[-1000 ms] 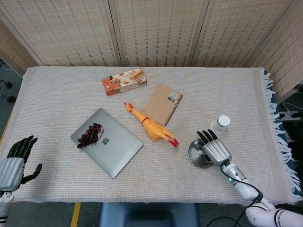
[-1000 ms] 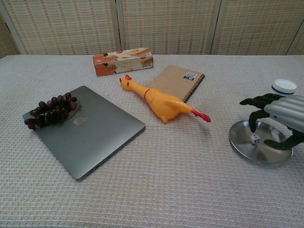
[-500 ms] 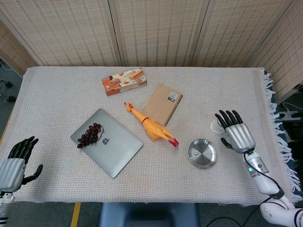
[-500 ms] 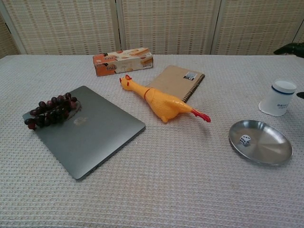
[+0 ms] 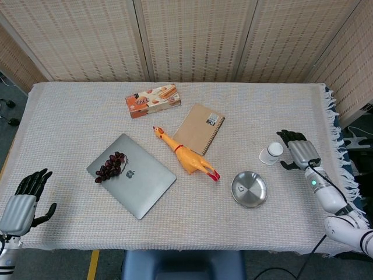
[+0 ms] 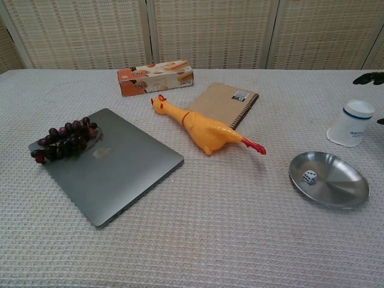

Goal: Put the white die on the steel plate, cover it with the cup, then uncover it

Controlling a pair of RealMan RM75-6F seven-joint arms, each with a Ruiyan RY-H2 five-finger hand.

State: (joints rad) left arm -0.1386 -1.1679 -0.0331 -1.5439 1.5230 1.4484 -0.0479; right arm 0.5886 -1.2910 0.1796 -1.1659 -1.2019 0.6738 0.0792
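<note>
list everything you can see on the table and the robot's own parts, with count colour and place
white die: 1, white, lying in the steel plate
steel plate: 1, silver, front right of the table
cup: 1, white with a blue band, upside down behind the plate
rubber chicken: 1, yellow with red feet, centre
notebook: 1, brown, spiral-bound, behind the chicken
snack box: 1, orange and white, back centre
laptop: 1, grey, closed, left of centre
grapes: 1 bunch, dark purple, on the laptop
tablecloth: 1, pale woven, covering the table
left hand: 1, black and silver, front left edge, holding nothing
right hand: 1, black and silver, beside the cup
</note>
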